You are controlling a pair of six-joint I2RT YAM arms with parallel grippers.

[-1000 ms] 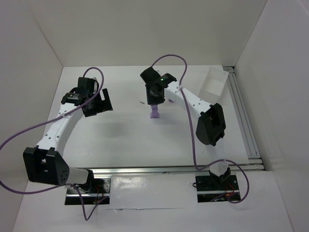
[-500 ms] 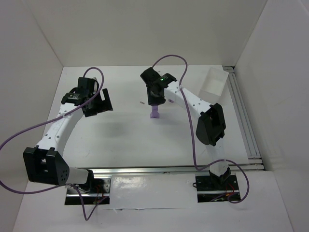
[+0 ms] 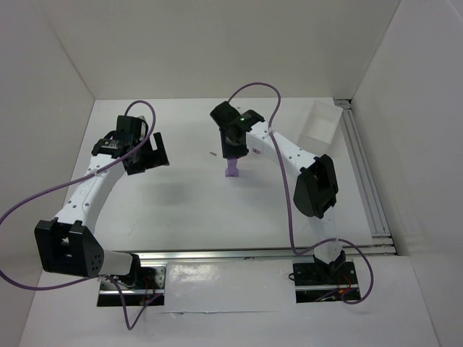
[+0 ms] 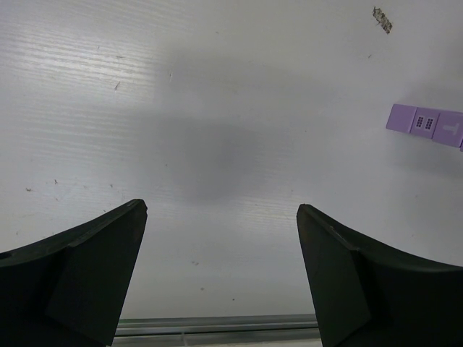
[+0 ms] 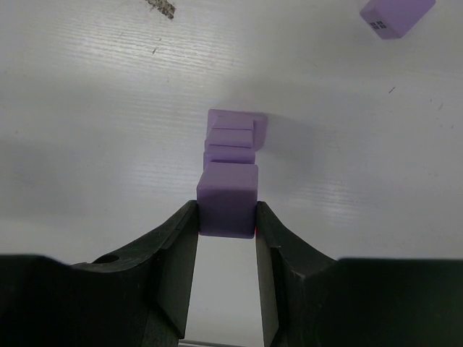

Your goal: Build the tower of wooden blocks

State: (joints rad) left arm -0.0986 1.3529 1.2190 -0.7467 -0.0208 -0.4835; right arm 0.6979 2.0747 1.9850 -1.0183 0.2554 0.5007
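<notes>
Atop the tower [image 5: 231, 141]: the right hand [image 5: 226, 211] is pinching a lilac cube [image 5: 228, 189] between both fingers.
Doing it well: squaring the lilac cube over the tower, likely then releasing gently.
Left hand [image 4: 221, 210]: hovering open over the surface [image 4: 217, 108].

We are stretching our right arm [image 3: 286, 152] forward, right gripper [image 5: 226, 217] pinching a wood block [image 5: 227, 191]; our left gripper [image 4: 221, 217] is hovering with jaws apart, apparently pointing downward at a slant.
</notes>
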